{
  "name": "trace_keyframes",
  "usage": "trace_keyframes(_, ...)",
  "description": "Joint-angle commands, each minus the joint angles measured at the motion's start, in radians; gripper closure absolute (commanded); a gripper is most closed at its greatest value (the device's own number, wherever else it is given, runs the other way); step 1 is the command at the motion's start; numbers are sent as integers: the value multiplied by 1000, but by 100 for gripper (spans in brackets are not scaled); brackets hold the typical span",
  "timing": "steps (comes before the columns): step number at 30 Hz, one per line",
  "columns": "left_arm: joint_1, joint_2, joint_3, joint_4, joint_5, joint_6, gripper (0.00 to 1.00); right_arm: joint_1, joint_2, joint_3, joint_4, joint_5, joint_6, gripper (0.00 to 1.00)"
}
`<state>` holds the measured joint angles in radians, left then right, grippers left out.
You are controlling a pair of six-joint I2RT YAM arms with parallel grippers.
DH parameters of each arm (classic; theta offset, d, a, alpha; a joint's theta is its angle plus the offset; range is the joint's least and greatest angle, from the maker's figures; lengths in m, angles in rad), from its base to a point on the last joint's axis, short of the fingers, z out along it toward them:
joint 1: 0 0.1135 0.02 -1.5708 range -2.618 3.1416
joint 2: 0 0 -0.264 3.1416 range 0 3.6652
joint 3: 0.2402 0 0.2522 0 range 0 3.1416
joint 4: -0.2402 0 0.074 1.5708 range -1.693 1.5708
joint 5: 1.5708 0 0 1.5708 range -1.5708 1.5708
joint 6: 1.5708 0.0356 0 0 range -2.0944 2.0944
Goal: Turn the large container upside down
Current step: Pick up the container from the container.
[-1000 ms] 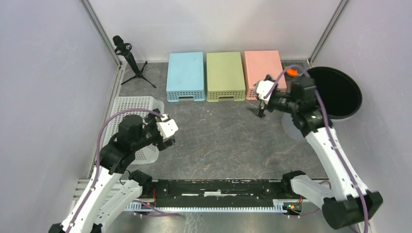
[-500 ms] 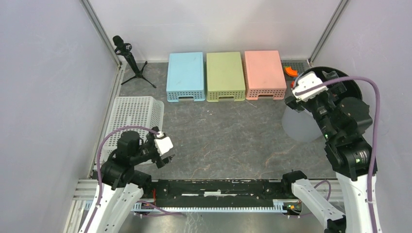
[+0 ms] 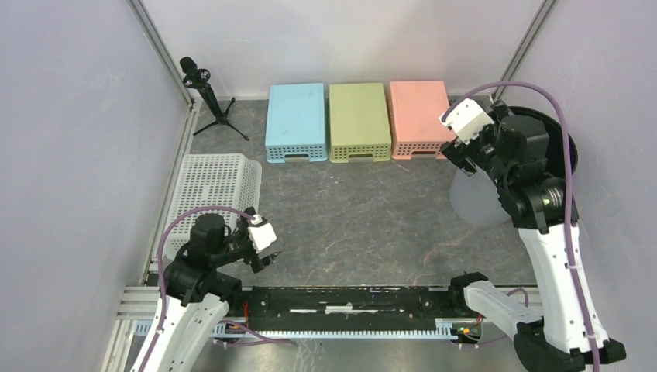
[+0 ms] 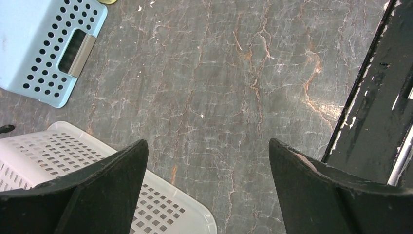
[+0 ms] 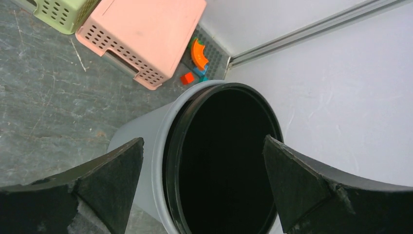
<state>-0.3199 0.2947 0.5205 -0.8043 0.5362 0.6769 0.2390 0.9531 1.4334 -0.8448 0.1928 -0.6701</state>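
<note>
Grey, perhaps stone tabletop (image 3: 349,209); pale walls (image 3: 70,116).

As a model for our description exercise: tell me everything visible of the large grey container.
The large container is a round, smooth, plastic-looking bin, pale grey outside and black inside. It stands upright, mouth up, on the table at its right side, beside the wall and near the pink basket. The open right gripper hangs over its rim without gripping it.
</note>
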Motion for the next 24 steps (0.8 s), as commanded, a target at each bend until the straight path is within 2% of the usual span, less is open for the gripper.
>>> trace_keyframes(1,9,3,-4,42,36,-37,0,-51,62,76,-13,-64,58,2)
trace_keyframes(3,9,2,-6,44,33,-38,0,-121,132,154,-48,-184,69,2)
trace_keyframes(5,10,1,-9,49,34,-39,0,-256,238,297,-108,-311,79,2)
trace_keyframes(7,9,1,-14,54,29,-38,0,-441,336,419,-180,-495,75,2)
trace_keyframes(10,8,-9,-21,66,17,-45,0,-569,457,578,-318,-637,34,6)
trace_keyframes(12,8,-5,-20,68,15,-48,0,-607,428,533,-351,-695,-21,6)
trace_keyframes(16,8,-3,-22,69,9,-49,0,-609,268,295,-237,-677,-61,3)
trace_keyframes(19,9,6,-20,71,6,-52,0,-610,217,226,-231,-695,-58,4)
trace_keyframes(24,9,2,-22,71,1,-54,0,-609,165,136,-224,-822,-18,5)
